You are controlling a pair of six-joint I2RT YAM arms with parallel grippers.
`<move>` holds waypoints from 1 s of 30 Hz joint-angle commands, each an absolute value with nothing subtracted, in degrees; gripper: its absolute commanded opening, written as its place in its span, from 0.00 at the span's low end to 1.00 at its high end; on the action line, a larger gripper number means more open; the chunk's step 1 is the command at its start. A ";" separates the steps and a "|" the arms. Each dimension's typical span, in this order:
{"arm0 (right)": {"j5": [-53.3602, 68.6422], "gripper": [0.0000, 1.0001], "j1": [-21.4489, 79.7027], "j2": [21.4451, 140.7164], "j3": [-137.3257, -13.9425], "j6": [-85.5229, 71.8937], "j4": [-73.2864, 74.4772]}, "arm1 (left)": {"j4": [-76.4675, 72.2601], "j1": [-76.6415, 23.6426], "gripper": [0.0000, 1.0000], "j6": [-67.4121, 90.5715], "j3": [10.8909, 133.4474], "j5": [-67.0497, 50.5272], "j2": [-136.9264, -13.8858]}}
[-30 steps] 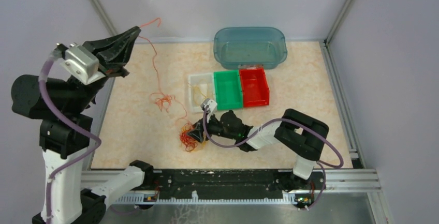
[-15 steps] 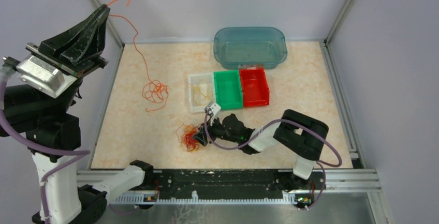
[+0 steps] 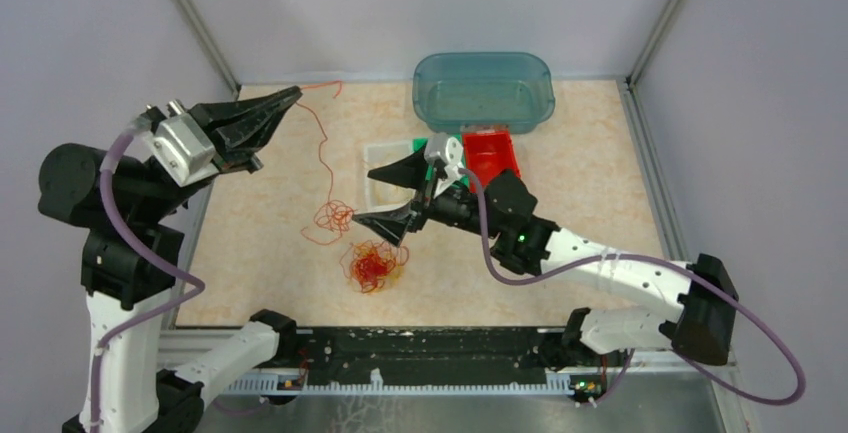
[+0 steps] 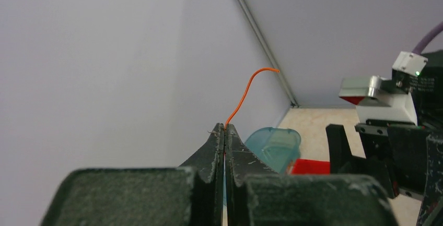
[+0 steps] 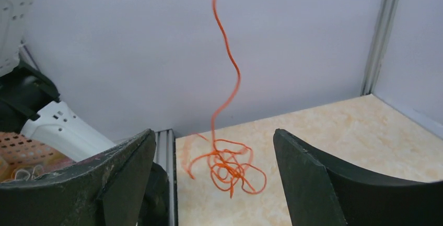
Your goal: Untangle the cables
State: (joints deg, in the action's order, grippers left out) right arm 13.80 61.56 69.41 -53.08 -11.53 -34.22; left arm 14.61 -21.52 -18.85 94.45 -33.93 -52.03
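My left gripper [image 3: 297, 91] is raised at the back left and shut on one thin orange cable [image 3: 322, 143]. That cable's free end pokes past the tips [image 4: 224, 127] in the left wrist view. From the tips it hangs down to a loose coil [image 3: 330, 221] just over the table. The rest of the cables lie as a red, orange and yellow clump [image 3: 373, 265] on the table near the front. My right gripper [image 3: 364, 196] hovers open beside the coil, above and behind the clump. In the right wrist view the coil [image 5: 227, 166] dangles beyond the gap between the wide fingers [image 5: 130, 158], untouched.
A teal tub [image 3: 483, 90] stands at the back. In front of it are a white bin [image 3: 378, 153], a green bin [image 3: 421, 144] and a red bin [image 3: 492, 163], the first two partly covered by my right wrist. Grey walls enclose the table.
My left gripper swung down and right from high at the left, carrying the orange cable. My right gripper let go of the clump, opened wide and rose toward the bins.
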 commanded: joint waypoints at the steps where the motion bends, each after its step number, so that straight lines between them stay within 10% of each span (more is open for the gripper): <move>1: 19.82 0.85 61.00 67.63 -56.37 -6.71 -25.39 | 17.64 -21.66 0.00 -17.56 93.46 -40.01 -51.32; 10: 18.51 0.81 61.00 75.58 -64.36 -6.95 -30.34 | 17.67 -21.71 0.00 -16.48 93.26 -41.79 -51.48; 19: 16.59 0.50 61.02 82.77 -65.75 -8.90 -33.63 | 16.52 -21.65 0.00 -16.22 94.21 -41.41 -51.16; 30: 17.08 0.49 61.08 85.28 -48.40 -18.38 -47.41 | 10.03 -21.68 0.00 -15.76 97.70 -38.56 -52.48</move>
